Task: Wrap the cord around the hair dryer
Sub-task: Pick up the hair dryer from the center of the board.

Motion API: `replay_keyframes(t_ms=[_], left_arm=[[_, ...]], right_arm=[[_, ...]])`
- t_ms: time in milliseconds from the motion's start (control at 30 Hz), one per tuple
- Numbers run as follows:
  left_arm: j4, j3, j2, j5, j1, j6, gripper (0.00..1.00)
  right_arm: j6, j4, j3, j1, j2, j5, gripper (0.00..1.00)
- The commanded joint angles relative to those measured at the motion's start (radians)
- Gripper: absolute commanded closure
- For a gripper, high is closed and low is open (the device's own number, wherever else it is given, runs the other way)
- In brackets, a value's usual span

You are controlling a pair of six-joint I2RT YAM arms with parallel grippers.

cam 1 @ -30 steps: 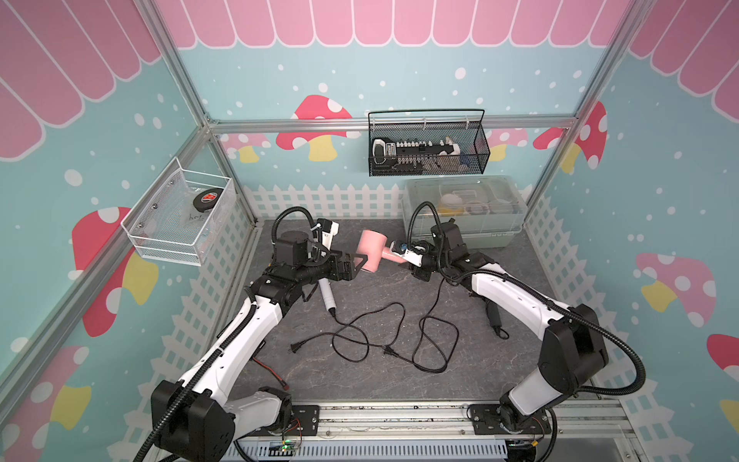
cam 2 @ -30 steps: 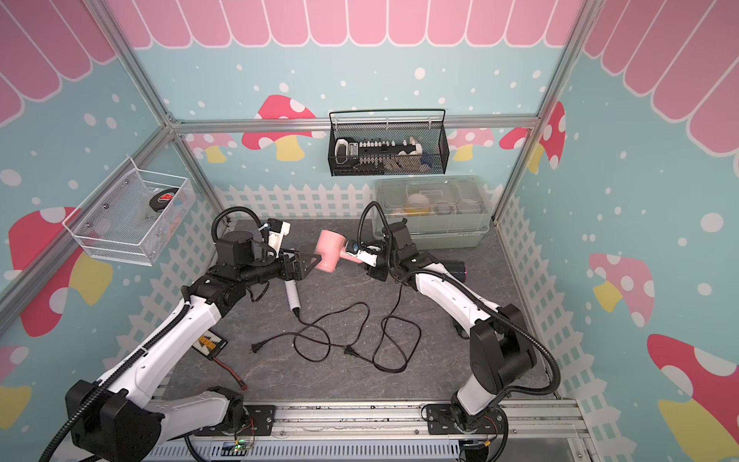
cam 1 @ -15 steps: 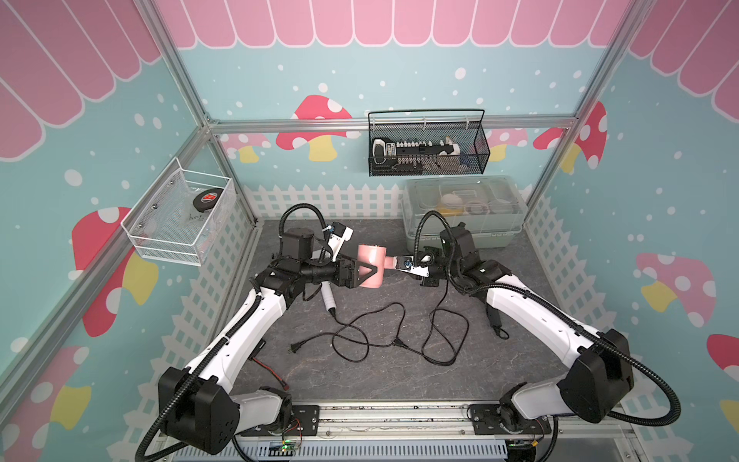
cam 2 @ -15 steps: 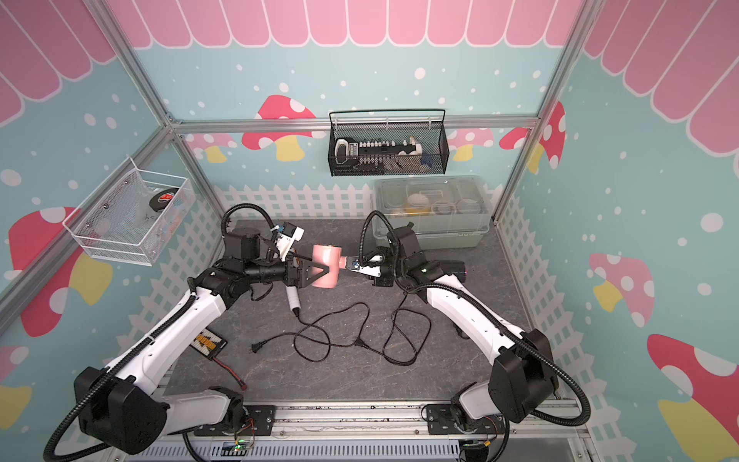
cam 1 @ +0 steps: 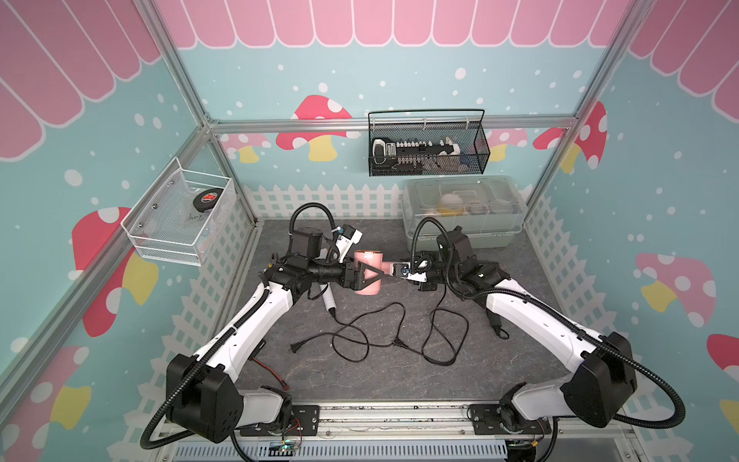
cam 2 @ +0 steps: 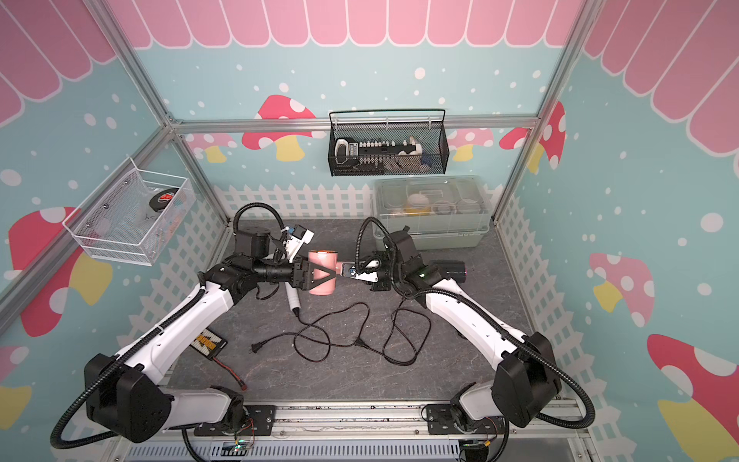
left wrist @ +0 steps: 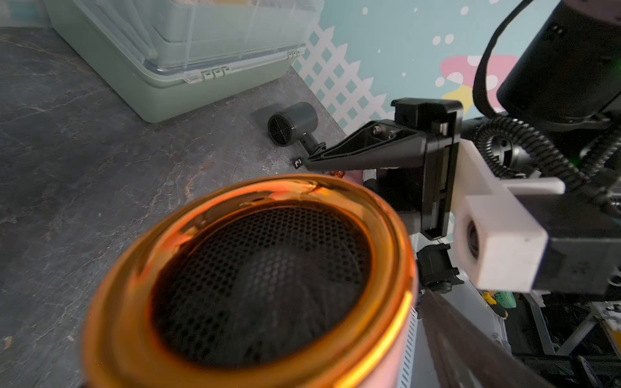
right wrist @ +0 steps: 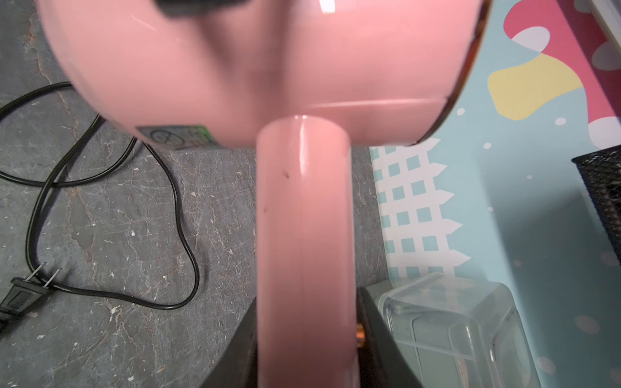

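**Fig. Right-arm hold on the raised hair dryer (cam 1: pixel 368 289), with winding not yet begun**
Nearest, at 6 o'clock of the dryer, the black cord (right wrist: pixel 198 278) lies in loose loops on the table (cam 1: pixel 360 380). The dryer is held above the table's middle. At its 3 o'clock the right gripper (cam 1: pixel 396 269) is clamped on the pink handle (right wrist: pixel 302 218). At 9 o'clock the left gripper (cam 1: pixel 378 275) stands spread wide astride the barrel (right wrist: pixel 235 67), contact not discernible. It should probably close squarely there before any regrasp. The body is glossy pink, its gold-rimmed rear set with a black perforated grille (left wrist: pixel 265 285)
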Motion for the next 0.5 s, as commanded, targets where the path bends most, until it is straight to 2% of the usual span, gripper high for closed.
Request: replay_keyframes(t_ms=[0, 133, 300, 400, 467], left_arm=[[0.018, 0.043, 0.012, 0.090, -0.023, 0.022, 0.01], [0.035, 0.047, 0.022, 0.099, -0.036, 0.010, 0.02], [0.043, 0.048, 0.034, 0.118, -0.046, 0.002, 0.08], [0.043, 0.047, 0.043, 0.124, -0.051, -0.001, 0.16], [0.043, 0.048, 0.049, 0.123, -0.057, -0.005, 0.27]], right_arm=[[-0.021, 0.085, 0.009, 0.019, -0.029, -0.033, 1.00], [-0.009, 0.102, 0.006, 0.030, -0.027, -0.045, 1.00], [-0.006, 0.127, -0.003, 0.044, -0.028, -0.033, 1.00], [-0.009, 0.127, -0.003, 0.052, -0.024, -0.026, 1.00], [-0.009, 0.128, 0.000, 0.055, -0.022, -0.026, 1.00]])
